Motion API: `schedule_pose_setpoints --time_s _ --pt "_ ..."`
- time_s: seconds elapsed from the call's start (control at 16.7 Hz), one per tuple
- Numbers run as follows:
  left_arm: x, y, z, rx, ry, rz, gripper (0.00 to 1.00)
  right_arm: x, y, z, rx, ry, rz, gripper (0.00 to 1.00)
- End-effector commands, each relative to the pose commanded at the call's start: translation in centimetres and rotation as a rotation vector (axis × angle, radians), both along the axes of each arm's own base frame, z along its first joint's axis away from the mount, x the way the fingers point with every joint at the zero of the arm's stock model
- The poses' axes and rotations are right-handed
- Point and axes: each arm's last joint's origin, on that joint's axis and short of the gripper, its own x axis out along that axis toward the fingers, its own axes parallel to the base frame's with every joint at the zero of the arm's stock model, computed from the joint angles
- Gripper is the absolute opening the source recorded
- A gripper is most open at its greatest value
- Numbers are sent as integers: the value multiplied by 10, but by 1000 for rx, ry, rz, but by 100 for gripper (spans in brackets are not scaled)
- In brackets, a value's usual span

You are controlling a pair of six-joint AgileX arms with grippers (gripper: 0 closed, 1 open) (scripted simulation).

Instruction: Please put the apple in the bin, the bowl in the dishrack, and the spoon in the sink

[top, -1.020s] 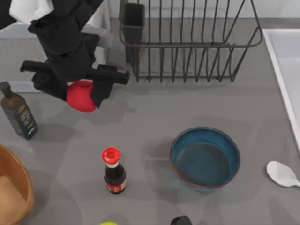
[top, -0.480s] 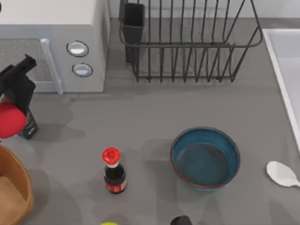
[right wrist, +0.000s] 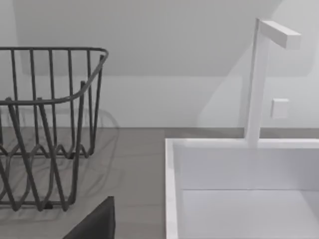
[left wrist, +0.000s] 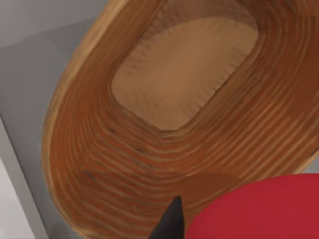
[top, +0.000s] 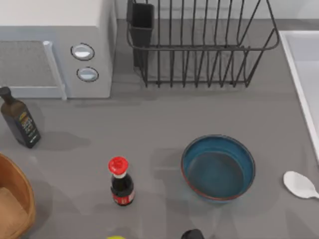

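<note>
The apple (left wrist: 259,209), bright red, appears in the left wrist view directly above the open mouth of the bin (left wrist: 99,164), apart from the bin's ribbed inner wall and flat pale floor; 1 dark fingertip (left wrist: 170,224) of the left gripper lies against the apple's side, so the fingers appear clamped on the fruit, though the second finger cannot be seen. In the top view the bin (top: 25,191) sits at the near left edge of the table (top: 149,124). The blue bowl (top: 218,168) stands upright and empty on the table, right of centre, and the white spoon (top: 300,184) lies just right of it, apart from it, near the table's right edge. The dishrack (top: 199,45) stands at the far side, with its black cutlery cup (top: 141,20) at its left corner. The sink (top: 301,74) occupies the far right, its raised rim and a white faucet (right wrist: 261,74) visible in the right wrist view beside the dishrack (right wrist: 45,124). The state of the right gripper's fingers cannot be told. A microwave (top: 55,50) with 2 knobs stands far left, a dark bottle (top: 20,122) before it, and a red-capped sauce bottle (top: 120,181) left of the bowl.
</note>
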Motion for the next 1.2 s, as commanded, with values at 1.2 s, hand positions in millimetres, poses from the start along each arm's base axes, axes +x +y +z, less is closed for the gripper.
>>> schedule_pose_setpoints --time_s 1.2 --pt "-5 0 -68 -6 -13 59 0 0 0 0 0 0 0 100"
